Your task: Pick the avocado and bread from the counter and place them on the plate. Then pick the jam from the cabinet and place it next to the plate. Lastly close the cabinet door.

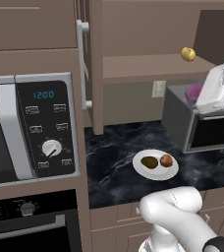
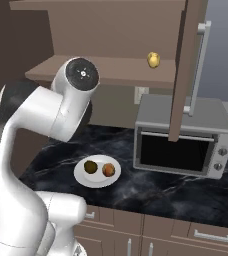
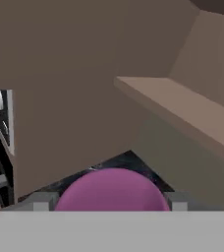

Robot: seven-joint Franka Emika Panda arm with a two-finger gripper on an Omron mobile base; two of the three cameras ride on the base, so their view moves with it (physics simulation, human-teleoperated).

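Black counter point(image 1: 114, 162) veined thin white, plain white plate point(image 1: 155, 172), dark olive-brown avocado point(image 1: 149, 162), orange-brown bread point(image 1: 166, 160), pink-purple jam point(image 3: 113, 190), yellow ball point(image 1: 188, 53), brown wooden cabinet point(image 1: 148, 66), brown cabinet door point(image 2: 182, 70) with silver handle, grey toaster oven point(image 2: 183, 137).

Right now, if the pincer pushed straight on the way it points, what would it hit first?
With the jam between its tips, the pincer points at the side wall of the microwave cabinet; that brown panel looks first in line, though depth is hard to judge. The shelf lies off to the side.
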